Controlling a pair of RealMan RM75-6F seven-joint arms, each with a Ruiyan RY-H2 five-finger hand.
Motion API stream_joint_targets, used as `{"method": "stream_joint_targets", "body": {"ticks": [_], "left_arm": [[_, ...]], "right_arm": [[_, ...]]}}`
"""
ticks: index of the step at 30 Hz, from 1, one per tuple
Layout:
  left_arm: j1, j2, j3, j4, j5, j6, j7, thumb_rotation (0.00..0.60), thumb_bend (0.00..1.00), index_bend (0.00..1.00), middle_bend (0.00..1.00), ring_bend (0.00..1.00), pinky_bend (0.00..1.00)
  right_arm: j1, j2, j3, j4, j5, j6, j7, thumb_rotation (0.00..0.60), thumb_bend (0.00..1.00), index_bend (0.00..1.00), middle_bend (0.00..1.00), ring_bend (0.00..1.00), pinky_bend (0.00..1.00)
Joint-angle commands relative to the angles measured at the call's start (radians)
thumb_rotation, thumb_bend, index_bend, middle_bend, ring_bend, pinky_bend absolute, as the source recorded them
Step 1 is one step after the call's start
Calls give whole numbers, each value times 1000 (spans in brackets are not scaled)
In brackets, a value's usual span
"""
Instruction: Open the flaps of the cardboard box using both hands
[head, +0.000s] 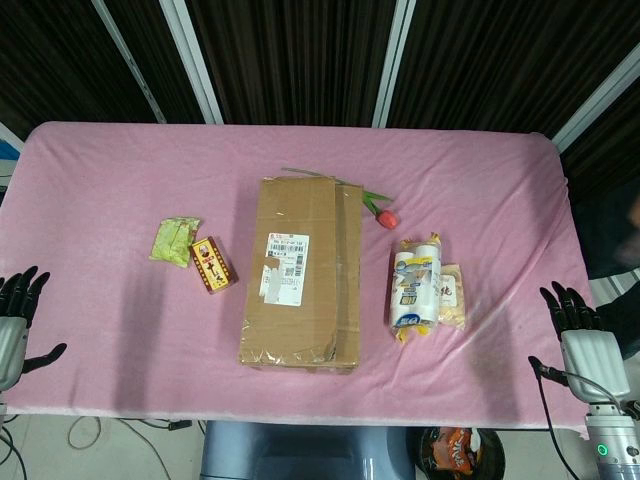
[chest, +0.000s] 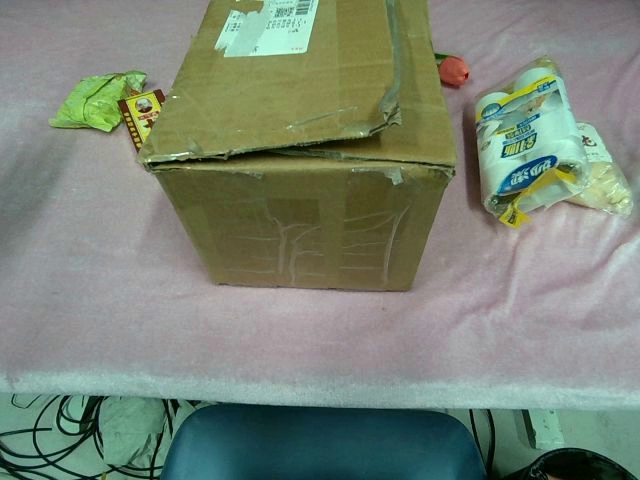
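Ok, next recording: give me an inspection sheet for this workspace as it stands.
Surface: table under pink cloth.
Job's things: cardboard box, flaps down, top flap slightly lifted, old tape.
Clutter: green packet, small red box, tissue pack, snack bag, red flower.
Hands: left hand and right hand at table edges, open, holding nothing.
Cables: black cables on floor.
Surroundings: blue chair, dark curtains.
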Motion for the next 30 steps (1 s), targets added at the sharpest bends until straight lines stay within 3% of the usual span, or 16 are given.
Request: {"method": "stream_joint_targets", "body": {"ticks": [1, 21, 30], "left_arm": [[0, 0, 0, 0, 0, 0, 1, 600, 89, 0, 0, 0, 0], [-2, 0, 2, 0, 19, 7, -4, 600, 89, 0, 0, 0, 0], [-48, 24, 7, -69, 115, -9, 10, 600, 90, 0, 0, 0, 0]], "right_arm": [[0, 0, 0, 0, 0, 0, 1, 600, 229, 0, 0, 0, 211], [-2, 1, 1, -2, 2, 3, 2, 600, 229, 0, 0, 0, 211], [-2, -1, 0, -5, 3, 1, 1, 600, 230, 0, 0, 0, 211]]}}
